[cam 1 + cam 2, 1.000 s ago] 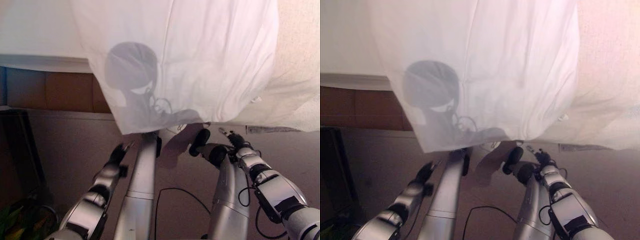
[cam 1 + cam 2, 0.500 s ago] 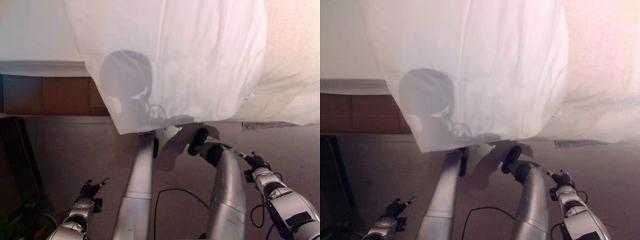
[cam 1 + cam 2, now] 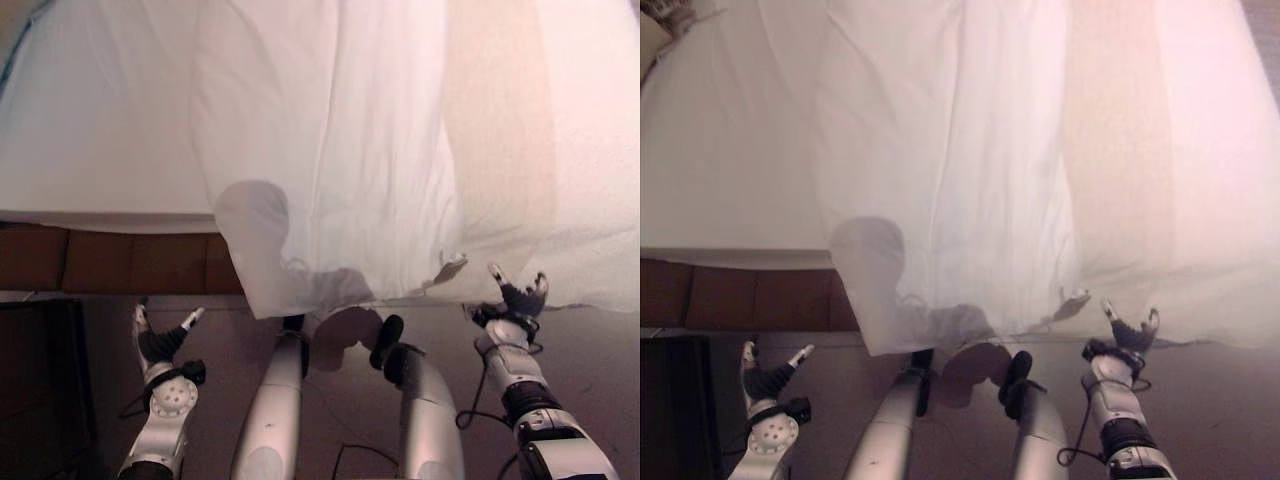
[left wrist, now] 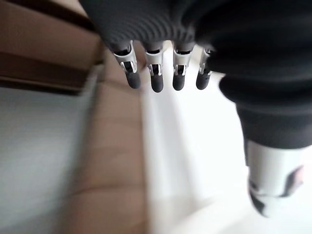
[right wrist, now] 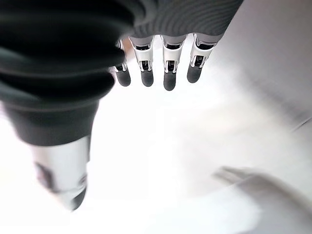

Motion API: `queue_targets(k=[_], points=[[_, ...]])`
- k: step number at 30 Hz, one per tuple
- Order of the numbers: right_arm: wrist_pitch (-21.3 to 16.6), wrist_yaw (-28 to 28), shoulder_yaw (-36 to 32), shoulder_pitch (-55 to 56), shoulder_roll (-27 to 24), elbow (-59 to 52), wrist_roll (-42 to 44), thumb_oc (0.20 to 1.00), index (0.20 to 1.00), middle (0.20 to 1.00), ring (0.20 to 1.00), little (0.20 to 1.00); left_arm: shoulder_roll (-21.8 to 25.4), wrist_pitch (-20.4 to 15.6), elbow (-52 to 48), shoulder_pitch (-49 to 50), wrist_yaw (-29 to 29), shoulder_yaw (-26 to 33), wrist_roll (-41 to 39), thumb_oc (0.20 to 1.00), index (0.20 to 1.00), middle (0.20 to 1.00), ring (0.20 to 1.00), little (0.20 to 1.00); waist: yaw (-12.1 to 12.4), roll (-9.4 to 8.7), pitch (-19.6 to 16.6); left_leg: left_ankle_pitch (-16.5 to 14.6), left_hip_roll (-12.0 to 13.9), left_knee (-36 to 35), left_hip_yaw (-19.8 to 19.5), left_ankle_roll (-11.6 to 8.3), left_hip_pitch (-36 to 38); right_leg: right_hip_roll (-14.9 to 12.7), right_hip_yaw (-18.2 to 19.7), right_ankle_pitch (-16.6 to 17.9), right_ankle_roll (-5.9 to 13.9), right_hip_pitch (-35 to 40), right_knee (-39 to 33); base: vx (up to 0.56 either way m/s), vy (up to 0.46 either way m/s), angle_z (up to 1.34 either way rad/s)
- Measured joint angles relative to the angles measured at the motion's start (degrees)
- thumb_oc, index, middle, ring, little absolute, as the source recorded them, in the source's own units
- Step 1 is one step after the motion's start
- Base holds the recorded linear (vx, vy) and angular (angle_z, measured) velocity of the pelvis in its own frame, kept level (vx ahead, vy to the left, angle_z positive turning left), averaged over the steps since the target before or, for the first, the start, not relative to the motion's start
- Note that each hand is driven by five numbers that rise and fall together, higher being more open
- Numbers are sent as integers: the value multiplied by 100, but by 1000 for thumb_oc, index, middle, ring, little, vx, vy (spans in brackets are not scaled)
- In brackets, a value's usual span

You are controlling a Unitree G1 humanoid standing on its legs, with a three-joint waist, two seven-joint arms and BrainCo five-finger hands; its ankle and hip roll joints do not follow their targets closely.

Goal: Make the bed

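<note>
Barely begun: white sheet (image 3: 340,150) lay rumpled, overhanging the bed (image 3: 90,150) edge; left hand (image 3: 160,345) and right hand (image 3: 515,300) spread, grasping nothing.

White sheet (image 3: 330,150): thin matt cloth, softly creased, hanging over the bed edge between the 2 robot hands. Mattress cover (image 3: 90,150) beyond the left robot hand (image 3: 160,345): smooth matt white fabric. Bed frame (image 3: 120,262) just ahead of that hand: brown leather-look panels, dull finish. Floor (image 3: 590,350) beside the right robot hand (image 3: 512,300): flat matt grey-brown. Robot hand fingers (image 4: 153,68): silvery metal with dark matt tips; cover (image 5: 58,44) dark, ribbed, rubbery.
</note>
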Motion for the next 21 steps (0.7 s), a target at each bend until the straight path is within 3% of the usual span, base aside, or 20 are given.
queue_targets(k=[3,7,11,14,17,21], points=[[-162,-125,-9,383,-46,-839,-537,1000,1000,1000,1000,1000,43,-382,-745,-9,307,277,301,1000,1000,1000,1000,1000,72,89,-95,38,6,-402,-7,2,674,29,-103,-1,64,645,-314,101,-17,6],[-245,-13,124,483,-162,-1619,-1111,1000,1000,1000,1000,1000,2,-697,-1464,-110,538,443,429,1000,1000,1000,1000,1000,78,180,-104,43,-4,-523,-21,2,799,29,-154,-6,85,780,-391,5,-5,3],[-599,1248,807,605,-623,-2512,-922,1000,1000,1000,1000,1000,197,-1276,-2262,-348,-338,304,-59,1000,1000,1000,1000,1000,73,266,-66,49,-14,-463,-32,5,666,13,-158,-3,87,660,-329,-25,10,1],[-766,2212,1046,241,-749,-2597,39,1000,1000,1000,1000,1000,222,-1595,-2478,-852,-1607,-10,-1713,1000,1000,1000,1000,1000,79,324,-39,62,-37,-395,-48,2,415,-15,-156,-3,82,428,-279,-61,46,3],[-732,2989,1586,-379,-704,-2150,1008,1000,1000,1000,1000,1000,248,-1457,-2126,-1581,-2752,-774,-3074,1000,1000,1000,1000,1000,48,341,-29,193,-115,-349,-80,6,95,-107,-137,20,56,68,-124,-115,65,9],[-531,3537,2614,-1832,-627,-1062,1727,1000,1000,1000,1000,1000,467,-1178,-817,-2983,-3583,-1913,-3786,1000,1000,1000,1000,1000,-10,411,5,272,-161,-94,-42,20,-618,-172,-37,113,-1,-677,120,-114,47,-3]])
